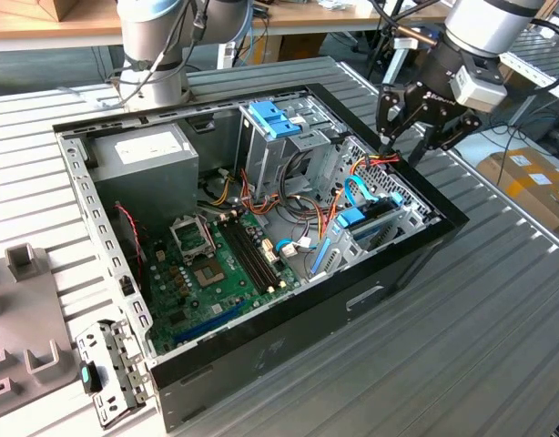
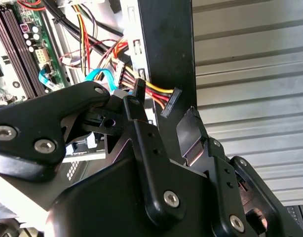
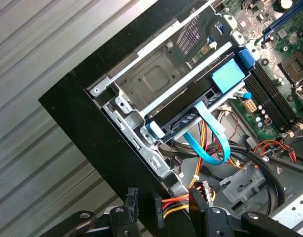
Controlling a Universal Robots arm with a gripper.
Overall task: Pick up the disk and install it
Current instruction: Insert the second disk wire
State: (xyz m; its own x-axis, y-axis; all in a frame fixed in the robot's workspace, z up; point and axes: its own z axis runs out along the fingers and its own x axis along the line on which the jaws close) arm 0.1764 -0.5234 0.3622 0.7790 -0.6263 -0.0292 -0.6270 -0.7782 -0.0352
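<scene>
**Gripper at case edge; disk seated in lower drive bay**

Exterior view: The open computer case [image 1: 261, 364] lies on its side on a slatted metal table [image 1: 498, 309]. The gripper [image 1: 402, 150] hangs at the case edge toward the exterior view's right, directly above a bundle of red, yellow and orange power wires [image 1: 375, 162]. Its fingers stand apart with nothing gripped between them. The motherboard [image 1: 216, 264] covers the case floor. A tall drive cage [image 1: 279, 155] with a blue bracket [image 1: 273, 118] on top stands near the middle. The disk [image 1: 357, 220], recognisable by its blue carrier edge, sits in the lower bay near the gripper, beside a light blue cable [image 1: 354, 191].

Second wrist view: The black fingers [image 2: 141, 133] are spread, holding nothing. Between them lies the black case wall [image 2: 166, 49] and a black power connector [image 2: 169, 101] on yellow and red wires.

First wrist view: The disk [image 3: 191, 106] rests inside the metal bay, its blue frame tabs visible at both ends. The flat light blue cable [image 3: 210, 136] loops out from just below it. The fingertips [image 3: 198, 200] sit next to the power connector [image 3: 207, 190] at the case rim.
</scene>
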